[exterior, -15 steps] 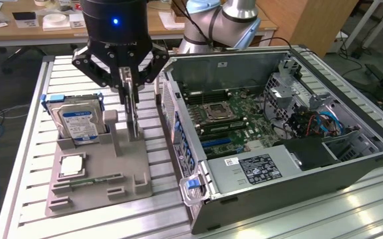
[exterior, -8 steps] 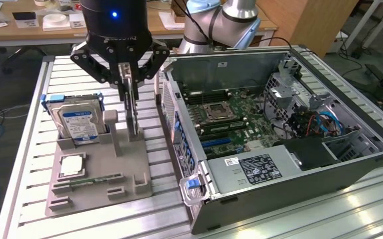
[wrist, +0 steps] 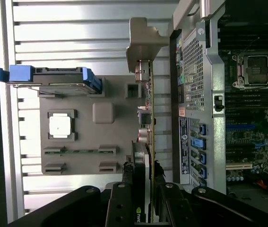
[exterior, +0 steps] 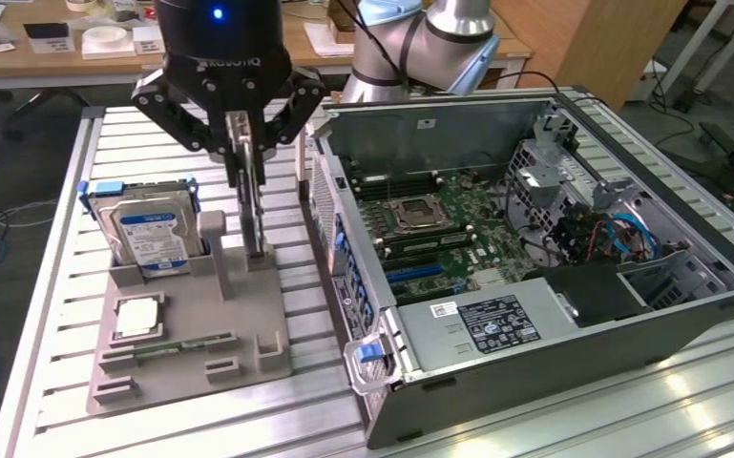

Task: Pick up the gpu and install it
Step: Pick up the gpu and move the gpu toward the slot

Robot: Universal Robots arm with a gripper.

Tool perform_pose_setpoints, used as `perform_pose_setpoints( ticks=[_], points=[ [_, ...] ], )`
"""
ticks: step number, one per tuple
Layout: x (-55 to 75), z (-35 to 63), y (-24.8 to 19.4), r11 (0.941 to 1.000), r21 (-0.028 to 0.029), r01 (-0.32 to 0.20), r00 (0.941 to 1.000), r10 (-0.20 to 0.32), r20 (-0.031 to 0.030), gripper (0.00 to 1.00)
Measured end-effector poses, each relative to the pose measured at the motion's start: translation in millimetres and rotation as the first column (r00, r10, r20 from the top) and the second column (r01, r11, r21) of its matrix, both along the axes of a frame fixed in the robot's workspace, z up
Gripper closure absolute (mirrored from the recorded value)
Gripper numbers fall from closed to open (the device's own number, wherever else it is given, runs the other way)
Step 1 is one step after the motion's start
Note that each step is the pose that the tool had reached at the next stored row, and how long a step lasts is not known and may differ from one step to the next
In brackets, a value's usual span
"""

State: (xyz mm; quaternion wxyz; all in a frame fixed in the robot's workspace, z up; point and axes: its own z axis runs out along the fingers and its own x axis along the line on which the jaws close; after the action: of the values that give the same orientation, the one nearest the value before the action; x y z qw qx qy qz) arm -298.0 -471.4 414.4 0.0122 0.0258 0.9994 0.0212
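The gripper [exterior: 248, 167], lettered Robotiq, is clamping its fingers on the gpu [exterior: 256, 219], which is standing on edge at the grey holder [exterior: 233, 305], on the exterior view's left of the open case [exterior: 557, 372]. Lifting it cleanly is likely calling for a straight upward pull, keeping the card vertical and its bracket [wrist: 141, 38] clear of the case wall. The hard drive [exterior: 150, 234] label is proving unreadable.

Surface [exterior: 54, 324]: ribbed aluminium, silver-grey. Directly on it, two items. One flat grey holder plate [exterior: 233, 310], toward the exterior view's left. One open computer case [exterior: 571, 363] (laid on its side, motherboard facing up), just beside the plate, on the exterior view's right.
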Motion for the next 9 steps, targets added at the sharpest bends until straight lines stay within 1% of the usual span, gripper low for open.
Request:
perform_pose_setpoints(
  ticks=[5, 9],
  points=[
    [0.0, 10.6, 0.0, 1.0, 0.0001, 0.0, 1.0, 0.0, 0.0001, 0.73],
    [0.0, 11.2, 0.0, 1.0, 0.0002, 0.0, 1.0, 0.0, 0.0002, 0.73]
  ],
)
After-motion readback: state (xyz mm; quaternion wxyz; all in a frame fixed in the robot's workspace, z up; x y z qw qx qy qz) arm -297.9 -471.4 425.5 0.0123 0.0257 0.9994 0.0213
